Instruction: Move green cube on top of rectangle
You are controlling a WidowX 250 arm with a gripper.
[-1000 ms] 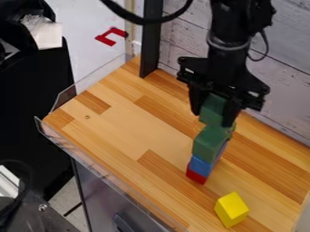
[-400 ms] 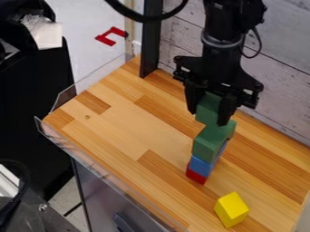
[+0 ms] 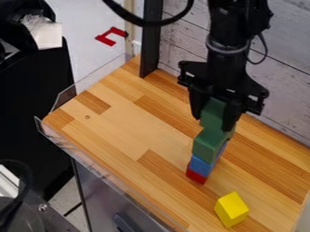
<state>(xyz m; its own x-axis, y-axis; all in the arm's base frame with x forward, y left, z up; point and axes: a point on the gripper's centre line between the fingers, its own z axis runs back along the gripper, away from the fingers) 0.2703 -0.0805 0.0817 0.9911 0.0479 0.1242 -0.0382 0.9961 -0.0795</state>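
- Whitewashed plank wall (image 3: 284, 86), one to three o'clock.
- Black upright post (image 3: 151, 43) at twelve.
- Pale expanse (image 3: 79, 50) at eleven, with a red angular shape (image 3: 104, 39).
- Wooden-strip surface (image 3: 127, 122) in the middle, clear edging (image 3: 66, 94) towards ten.
- Patch of greyish floor (image 3: 65, 208) at seven.

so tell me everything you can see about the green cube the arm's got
The green cube is a plain, dark green block with flat faces and no visible damage; its material could be painted wood, though that's a guess. It sits roughly upright between the two fingers of the end effector, which hide part of it. It is right above the larger green block topping the stack; whether they touch, I can't tell.
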